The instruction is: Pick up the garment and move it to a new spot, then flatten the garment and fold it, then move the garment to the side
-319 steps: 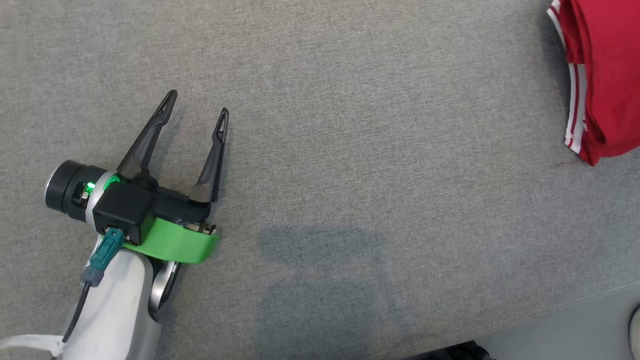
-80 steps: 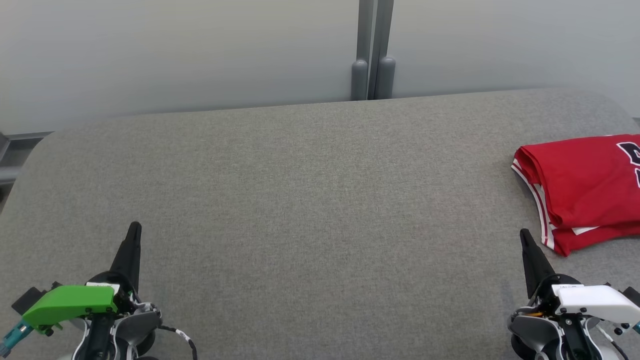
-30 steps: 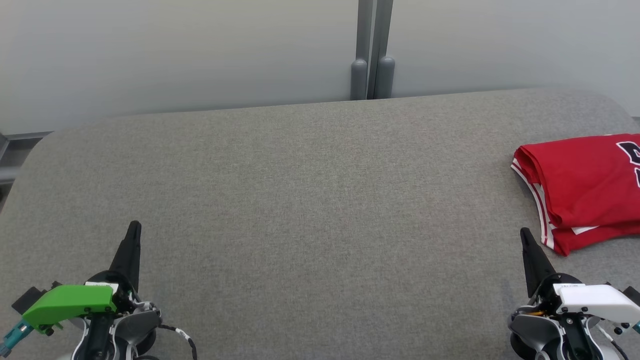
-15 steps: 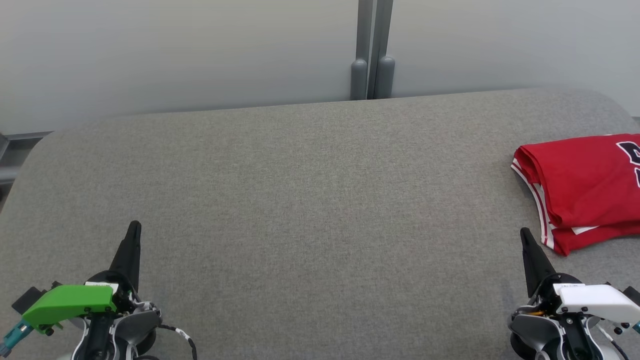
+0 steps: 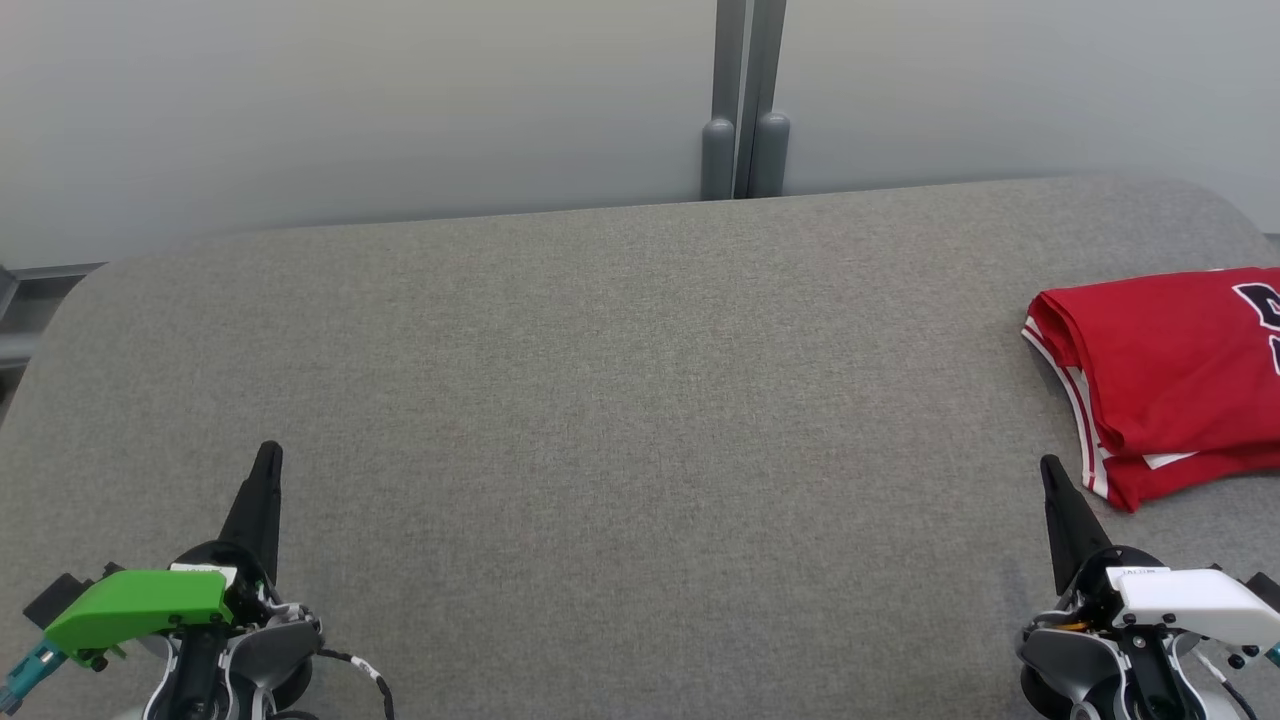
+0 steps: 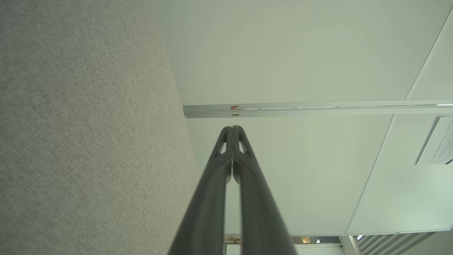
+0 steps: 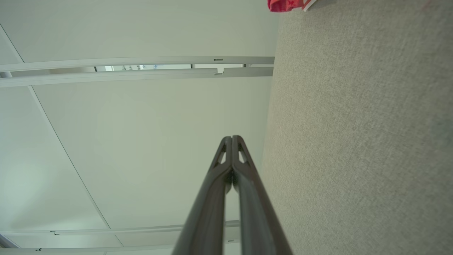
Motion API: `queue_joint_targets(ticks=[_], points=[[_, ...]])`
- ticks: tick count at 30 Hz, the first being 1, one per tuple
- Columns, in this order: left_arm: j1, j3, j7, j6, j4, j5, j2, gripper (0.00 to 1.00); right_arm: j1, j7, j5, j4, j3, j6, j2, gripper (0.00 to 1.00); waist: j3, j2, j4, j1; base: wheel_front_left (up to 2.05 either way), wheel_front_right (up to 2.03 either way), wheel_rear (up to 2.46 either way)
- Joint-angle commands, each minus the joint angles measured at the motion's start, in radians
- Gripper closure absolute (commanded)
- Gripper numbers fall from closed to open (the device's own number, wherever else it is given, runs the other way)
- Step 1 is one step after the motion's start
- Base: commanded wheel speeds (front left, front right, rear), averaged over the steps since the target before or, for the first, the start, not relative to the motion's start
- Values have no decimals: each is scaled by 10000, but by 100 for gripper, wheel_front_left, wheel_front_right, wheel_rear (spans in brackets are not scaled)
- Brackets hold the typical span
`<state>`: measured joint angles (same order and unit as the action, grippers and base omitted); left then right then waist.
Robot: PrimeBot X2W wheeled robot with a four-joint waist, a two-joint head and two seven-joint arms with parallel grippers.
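From the head view I get the whole layout: the grey desk (image 5: 640, 400) runs wide in front of me, with a pale wall (image 5: 350, 100) and a grey post (image 5: 740, 100) behind it. The garment (image 5: 1170, 380) lies folded on the desk at the far right. It is red with white striped trim, and its dark lettering is cut off by the frame edge.

The left gripper (image 5: 268, 455) sits low on the left under its green cover, well apart from the garment. The right gripper (image 5: 1048, 468) sits low on the right under a white cover. Its tip is near the garment's front corner but does not touch it.

The wrist views give me what the head view cannot: a straight look down the fingers. On the left wrist view the fingers (image 6: 212, 198) are pressed together at the tips with nothing between them, and the desk runs along the left side. There is also a paper sheet (image 6: 437, 141) on the wall at the right (too small for me to read).

On the right wrist view the fingers (image 7: 212, 205) are likewise closed tip to tip and hold nothing. A scrap of the red garment (image 7: 286, 4) shows at the top edge, resting on the desk short of its back edge.
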<state>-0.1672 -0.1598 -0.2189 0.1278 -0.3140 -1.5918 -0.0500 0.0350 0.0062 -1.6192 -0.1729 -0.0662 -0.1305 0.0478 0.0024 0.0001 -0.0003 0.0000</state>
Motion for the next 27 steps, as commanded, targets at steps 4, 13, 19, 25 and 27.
queue_joint_targets(ticks=[4, 13, 19, 25, 27], points=[[-154, -24, -36, 57, 33, -110, -1, 100, 70, 19, -62, 40, -14, -4, 45, 100, 0, -1, 0, 0, 0, 0, 0], [-154, -23, -35, 56, 34, -110, -1, 100, 69, 19, -62, 40, -16, -4, 45, 100, 0, -1, 0, 0, 0, 0, 0], [-154, -23, -37, 56, 34, -111, -1, 100, 68, 19, -62, 40, -16, -4, 45, 100, 0, -1, 0, 0, 0, 0, 0], [-154, -23, -36, 56, 34, -111, -1, 100, 68, 19, -63, 40, -16, -4, 45, 100, 0, -1, 0, 0, 0, 0, 0], [-154, -23, -36, 56, 34, -111, -1, 100, 68, 19, -63, 40, -16, -4, 45, 100, 0, -1, 0, 0, 0, 0, 0]])
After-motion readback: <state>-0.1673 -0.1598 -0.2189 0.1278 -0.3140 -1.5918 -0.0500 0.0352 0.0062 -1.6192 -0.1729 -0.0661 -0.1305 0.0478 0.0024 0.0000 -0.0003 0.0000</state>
